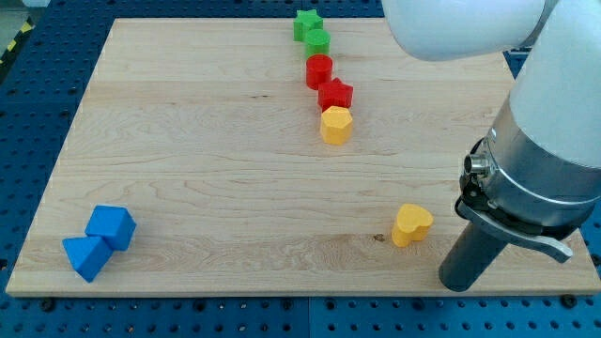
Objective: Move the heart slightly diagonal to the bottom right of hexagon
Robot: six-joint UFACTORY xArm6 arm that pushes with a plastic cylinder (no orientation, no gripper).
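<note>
- The white robot arm [549, 122] fills the view's right side. It is the biggest thing here, a bulky pale casing with a dark collar below it.
- The pale wooden counter [207, 160] sits on a blue perforated base [28, 103].
- There is no hand on this arm, so nothing is clenched or grasped. It ends in a straight dark rod, and the tip [457, 286] rests free near the counter's bottom edge, touching no block.
- The blue cube [113, 225] and the blue wedge-like block [86, 256] touch each other, far off to the view's left of the tip.
- The yellow heart block [411, 225] lies near the tip, just up and to the view's left of it, with a gap between them.
- The yellow hexagon block [336, 124] is well above the tip and farther to the view's left.
- It closes a chain running up from there: red star block [335, 94], red cylinder block [319, 70], round green block [317, 40] and green star block [307, 23].
- Step in hand, as I judge it: the approach. The heart is already down and to the right of the hexagon but well apart from it, and it has yet to be pushed closer.
- The next move calls for contact on the heart's lower-right side, then a diagonal shove up and left. It should stop short, so the heart does not bump the hexagon.
- I can read no brand, label or writing anywhere.
</note>
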